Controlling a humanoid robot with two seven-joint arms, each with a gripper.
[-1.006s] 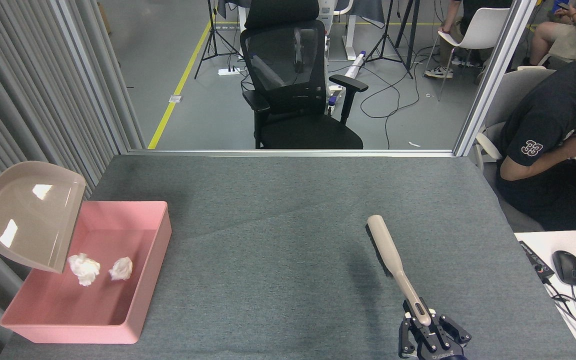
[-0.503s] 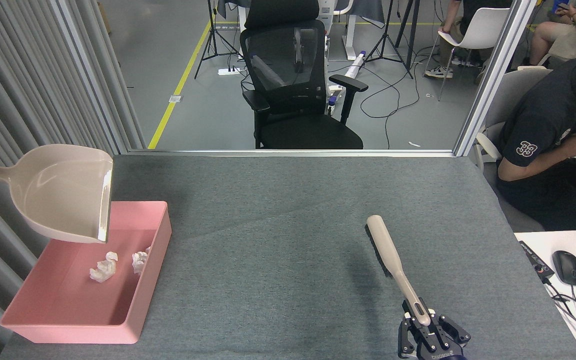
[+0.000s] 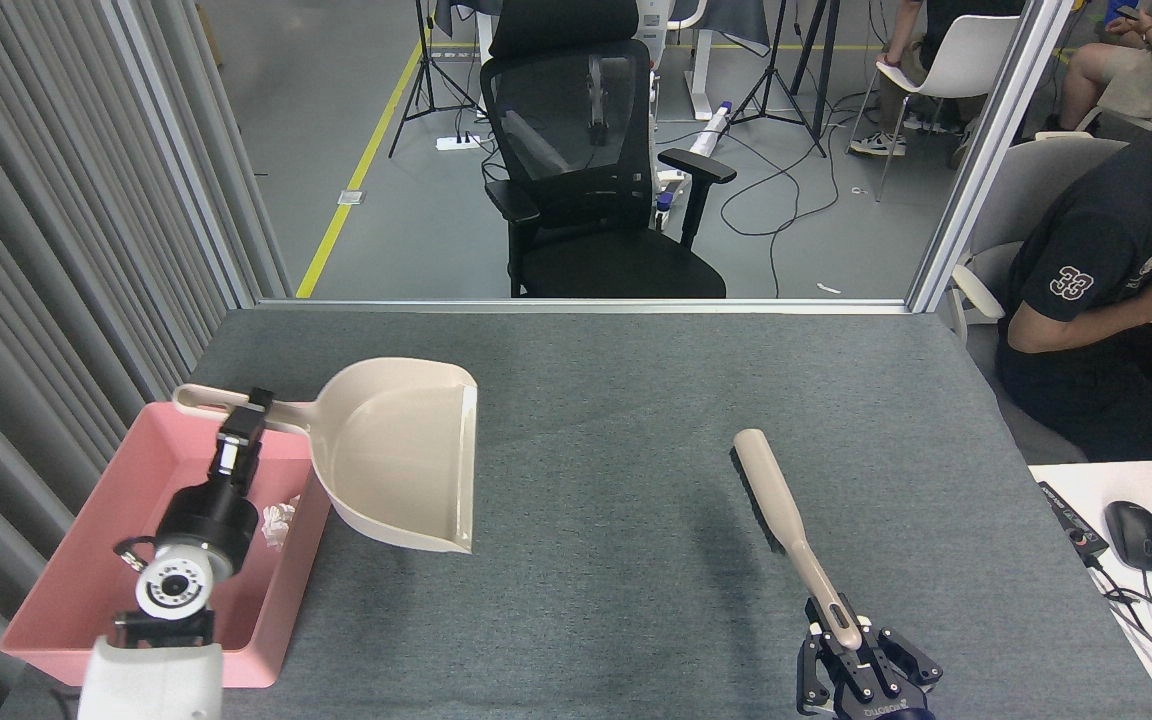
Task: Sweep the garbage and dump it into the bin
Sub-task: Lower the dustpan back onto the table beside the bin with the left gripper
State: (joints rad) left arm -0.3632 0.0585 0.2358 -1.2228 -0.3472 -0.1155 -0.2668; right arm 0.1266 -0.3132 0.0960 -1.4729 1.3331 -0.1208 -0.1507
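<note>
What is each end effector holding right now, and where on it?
Left end effector grips the dustpan by its handle, near the pan. Right end effector holds the brush at the tip of its handle.

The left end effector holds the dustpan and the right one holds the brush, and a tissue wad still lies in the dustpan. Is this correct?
Not quite. In the head view the dustpan is empty; the visible tissue wad lies in the pink bin. The holds are right: left end effector, right end effector, brush.

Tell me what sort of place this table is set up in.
Most likely a robotics lab or test workspace in an open office. Tripod stands and loose cables sit on the floor behind a black office chair, and a person sits at a desk with a mouse.
</note>
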